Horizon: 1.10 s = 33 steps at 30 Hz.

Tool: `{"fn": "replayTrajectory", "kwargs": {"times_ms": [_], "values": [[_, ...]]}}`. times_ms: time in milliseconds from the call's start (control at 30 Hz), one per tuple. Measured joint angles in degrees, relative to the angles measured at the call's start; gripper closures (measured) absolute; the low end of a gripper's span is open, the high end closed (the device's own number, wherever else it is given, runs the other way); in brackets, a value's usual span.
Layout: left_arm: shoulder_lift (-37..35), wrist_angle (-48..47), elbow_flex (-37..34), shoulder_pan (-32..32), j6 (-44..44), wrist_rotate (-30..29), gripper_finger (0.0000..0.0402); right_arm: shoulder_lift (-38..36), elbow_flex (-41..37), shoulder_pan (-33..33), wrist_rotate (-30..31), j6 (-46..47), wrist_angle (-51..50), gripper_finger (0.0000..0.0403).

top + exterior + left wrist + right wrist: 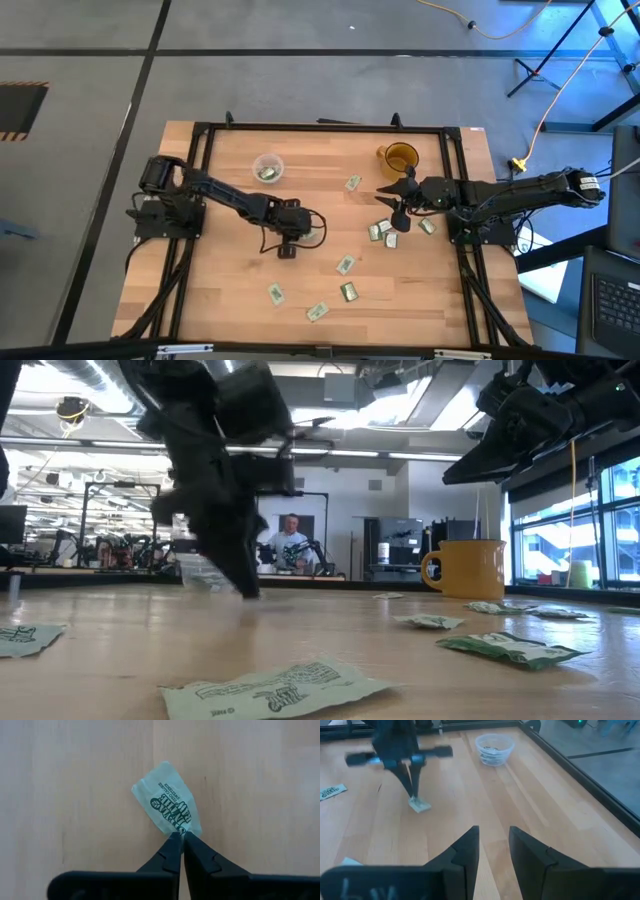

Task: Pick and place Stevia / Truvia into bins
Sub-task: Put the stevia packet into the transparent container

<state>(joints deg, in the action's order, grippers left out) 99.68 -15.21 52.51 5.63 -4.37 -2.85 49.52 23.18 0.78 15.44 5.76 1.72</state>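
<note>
Wooden counter (230, 290) fills the frame centre, where we see the left end effector (180, 836) clenched on one sachet's (167, 802) corner. We judge the pick made; next comes lifting toward the clear cup (267, 168), upper left. Its green print is sharp enough to read. Centre right, the right end effector (493, 840) hangs released.

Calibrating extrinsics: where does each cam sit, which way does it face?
High: overhead, straight down on the table; both arms, left gripper, right gripper.
Low: table height, level toward the room; amber mug, arms from above.
Left wrist: down past the shut left gripper pinching a sachet.
Right wrist: across the table past the open right gripper toward the clear cup.
Shared: right wrist and high both show the left gripper and clear cup.
</note>
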Motion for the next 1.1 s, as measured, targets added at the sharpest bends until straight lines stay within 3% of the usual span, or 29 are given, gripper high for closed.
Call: {"fn": "replayTrajectory", "kwargs": {"times_ms": [167,400,500,900,1100], "values": [[-9.9,-8.1,0.3,-0.4,1.0,-3.4,0.0391,0.0,0.0,0.0,0.0,0.2,-0.1,0.0292],[-23.1,-22.2,0.3,-4.2,-4.5,-21.3,0.0395,0.0,0.0,0.0,0.0,0.2,-0.2,0.0292],[-25.4,-27.2,0.3,-8.1,-6.2,-24.0,0.0393,0.0,0.0,0.0,0.0,0.2,-0.2,0.0292],[-18.0,-29.6,0.3,-23.9,-4.9,-19.3,0.0391,0.0,0.0,0.0,0.0,0.2,-0.2,0.0292],[-13.3,-29.4,0.3,-28.1,-4.0,-12.7,0.0390,0.0,0.0,0.0,0.0,0.2,-0.4,0.0292]]}}
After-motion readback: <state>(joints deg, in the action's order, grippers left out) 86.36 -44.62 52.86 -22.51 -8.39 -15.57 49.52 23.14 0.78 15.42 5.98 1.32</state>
